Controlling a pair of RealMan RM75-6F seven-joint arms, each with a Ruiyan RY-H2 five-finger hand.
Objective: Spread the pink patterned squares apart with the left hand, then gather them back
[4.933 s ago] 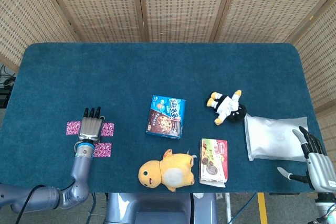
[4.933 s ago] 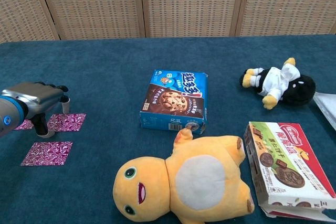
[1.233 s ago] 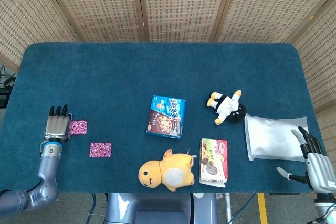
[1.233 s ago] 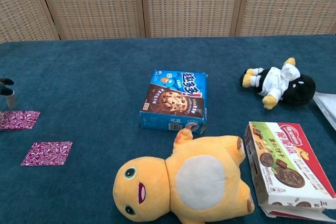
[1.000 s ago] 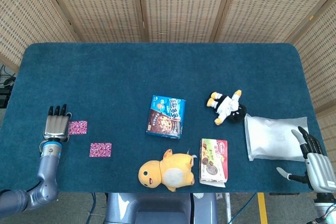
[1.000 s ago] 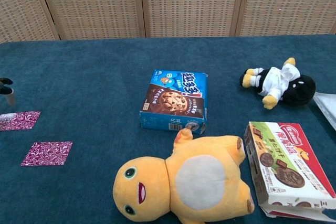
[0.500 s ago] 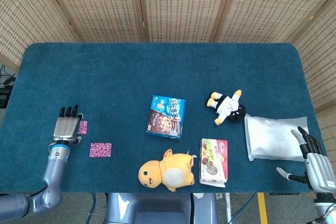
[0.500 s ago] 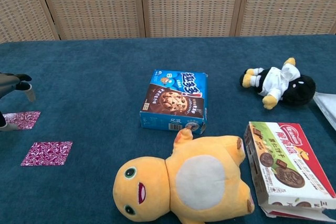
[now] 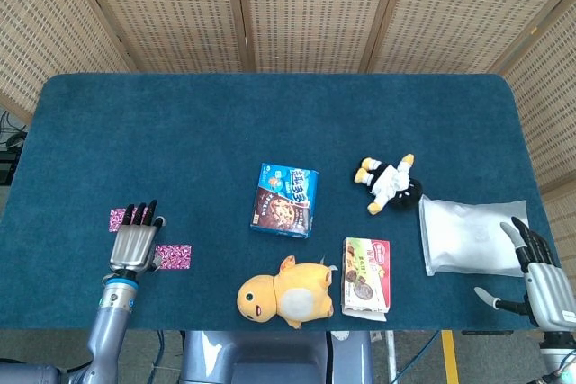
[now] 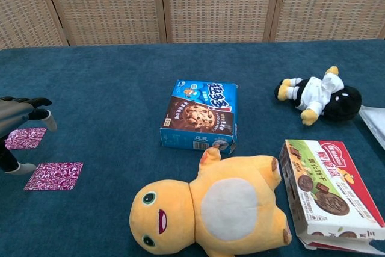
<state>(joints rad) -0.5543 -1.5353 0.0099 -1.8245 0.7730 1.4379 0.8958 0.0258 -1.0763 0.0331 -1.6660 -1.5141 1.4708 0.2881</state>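
While over two pink patterned squares point(image 9: 173, 256), left robot hand point(image 9: 135, 240), flat.

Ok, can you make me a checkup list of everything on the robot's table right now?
Surface: blue cloth table, flat.
Job's things: two pink squares show, far square and near square, lying apart.
Clutter: cookie box, yellow plush, penguin plush, biscuit box, white bag.
Hands: left hand is between the squares, fingers straight, holding nothing; right hand is open at the table's right edge.
Cables: one at the left edge.
Surroundings: woven screens behind the table.
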